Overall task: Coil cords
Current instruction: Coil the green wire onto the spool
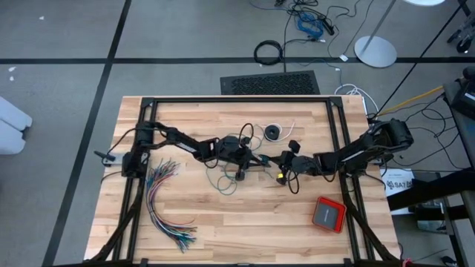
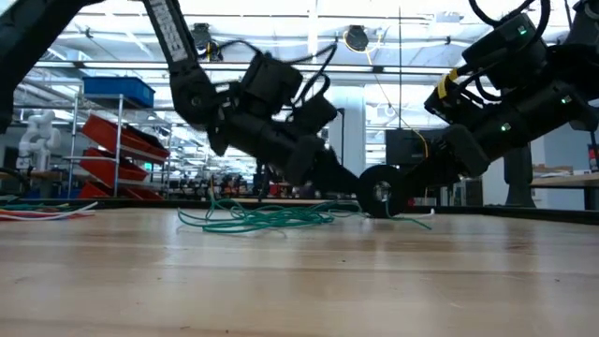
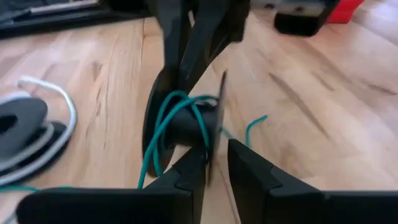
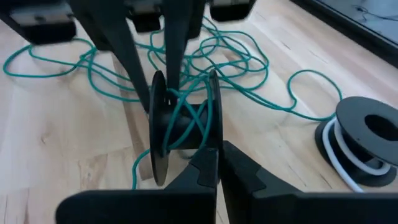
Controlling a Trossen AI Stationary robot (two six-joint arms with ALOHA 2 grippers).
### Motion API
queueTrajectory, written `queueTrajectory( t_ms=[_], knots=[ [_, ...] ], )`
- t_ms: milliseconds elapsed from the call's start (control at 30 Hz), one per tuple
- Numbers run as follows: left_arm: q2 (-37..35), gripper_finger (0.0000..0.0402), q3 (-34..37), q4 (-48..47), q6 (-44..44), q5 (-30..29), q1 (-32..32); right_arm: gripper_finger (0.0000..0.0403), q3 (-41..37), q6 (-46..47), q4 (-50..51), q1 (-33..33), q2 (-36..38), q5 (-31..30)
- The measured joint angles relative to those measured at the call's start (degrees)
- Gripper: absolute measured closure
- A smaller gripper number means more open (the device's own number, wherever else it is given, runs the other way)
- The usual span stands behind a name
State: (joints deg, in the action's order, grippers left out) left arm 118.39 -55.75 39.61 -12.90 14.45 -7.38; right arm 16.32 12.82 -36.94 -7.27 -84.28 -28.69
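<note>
Both arms reach in low over the middle of the tabletop [image 1: 223, 230] and meet nose to nose. Between them stands a small black spool [image 4: 180, 127], on edge, with a few turns of the teal-green cord [image 4: 230, 59] round its core. The right hand [image 4: 219, 163] has its fingers pressed together on one flange of the spool; the left hand [image 3: 217, 163] has its fingers slightly apart astride the opposite flange, and whether they pinch it is hard to make out. Most of the cord lies in a loose tangle just beyond the left hand. Beside the right hand lies a second black spool [image 4: 367, 140] wound with white cord, partly cut off.
</note>
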Motion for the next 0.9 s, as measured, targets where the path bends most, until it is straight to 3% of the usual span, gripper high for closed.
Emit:
queueTrajectory(
  t_ms=[200,400,633,900],
  knots=[
    [-7.5,0.0305,0.7,-11.1,-4.2,-1.6,0.0,0.0403,0.0,-2.0,0.3,0.0,3.1,-1.3],
    [-13.2,0.0303,0.8,-22.6,-7.7,-9.2,0.0,0.0403,0.0,-4.4,0.8,0.0,7.7,-1.9],
    [-15.3,0.0303,0.8,-25.2,-8.8,-17.2,0.3,0.0403,0.0,-8.3,1.5,0.0,14.6,-3.1],
    [-15.3,0.0303,0.8,-26.6,-12.4,-32.6,3.8,0.0403,0.0,-10.3,4.5,0.0,21.2,-3.4]
  ],
)
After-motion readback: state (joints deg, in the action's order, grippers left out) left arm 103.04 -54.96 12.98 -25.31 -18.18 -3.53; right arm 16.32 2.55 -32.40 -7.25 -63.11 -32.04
